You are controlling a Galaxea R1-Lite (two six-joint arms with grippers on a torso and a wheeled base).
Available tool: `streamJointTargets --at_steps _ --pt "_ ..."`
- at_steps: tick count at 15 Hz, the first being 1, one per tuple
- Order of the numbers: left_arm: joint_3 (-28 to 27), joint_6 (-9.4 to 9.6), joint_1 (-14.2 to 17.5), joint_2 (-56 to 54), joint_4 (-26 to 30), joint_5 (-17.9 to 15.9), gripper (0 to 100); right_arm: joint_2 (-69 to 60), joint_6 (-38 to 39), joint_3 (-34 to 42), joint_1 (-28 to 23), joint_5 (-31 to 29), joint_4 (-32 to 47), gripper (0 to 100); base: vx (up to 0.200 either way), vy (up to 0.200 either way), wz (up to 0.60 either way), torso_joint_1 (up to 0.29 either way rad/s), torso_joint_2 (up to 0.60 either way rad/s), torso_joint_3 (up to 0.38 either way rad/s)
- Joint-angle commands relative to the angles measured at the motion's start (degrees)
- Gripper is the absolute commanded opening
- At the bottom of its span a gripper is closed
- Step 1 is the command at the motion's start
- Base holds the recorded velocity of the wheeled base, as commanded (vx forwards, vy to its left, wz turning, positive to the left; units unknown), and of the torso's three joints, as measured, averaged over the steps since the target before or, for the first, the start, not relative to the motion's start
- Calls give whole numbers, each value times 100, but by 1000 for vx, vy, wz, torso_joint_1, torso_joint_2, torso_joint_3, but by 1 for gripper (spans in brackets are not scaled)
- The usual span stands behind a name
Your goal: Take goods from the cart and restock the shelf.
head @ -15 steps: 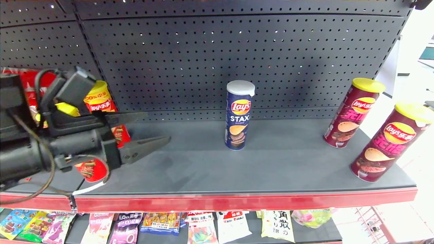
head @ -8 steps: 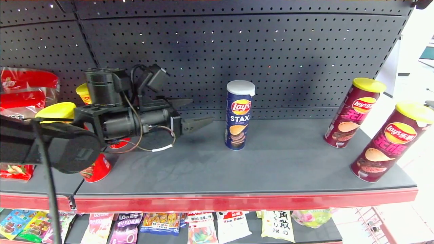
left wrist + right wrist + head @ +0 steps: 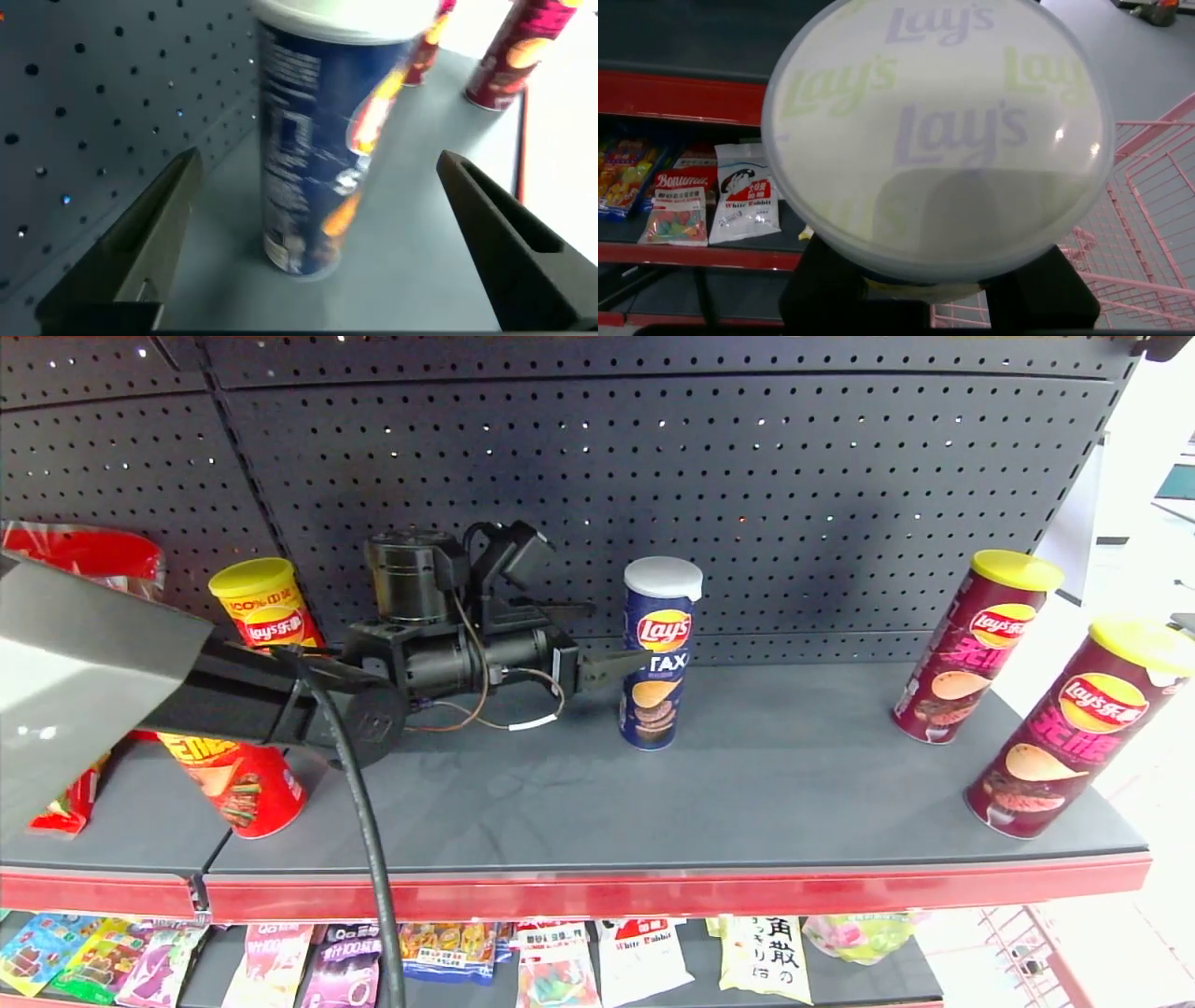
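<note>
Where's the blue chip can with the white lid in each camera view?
Head view: blue cylindrical chip can with white lid, mid-shelf, at the left gripper's tips.
Left wrist view: same can, between the open fingers.
Right wrist view: a second can, pale lid facing the camera.
Shared landmark: maroon yellow-lidded cans.

left gripper [image 3: 618, 637], jaws apart — at blue can [image 3: 661, 616]

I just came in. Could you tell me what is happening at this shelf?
The robot is restocking chip cans. Its left gripper is open at the blue chip can standing on the grey shelf, one finger on each side, not gripping it. The right gripper holds a second chip can with a clear lid, near the pink cart.
</note>
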Motion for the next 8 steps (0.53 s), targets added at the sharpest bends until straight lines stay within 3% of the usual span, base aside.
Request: streamJointTargets --at_steps 1,8 --pt "-260 0 -42 293 10 2 100 5 -4 7 3 1 -3 0 0 0 0 0 0 0" --pt "-1420 -9 -244 767 643 11 100 5 -4 77 3 1 -3 0 0 0 0 0 0 0"
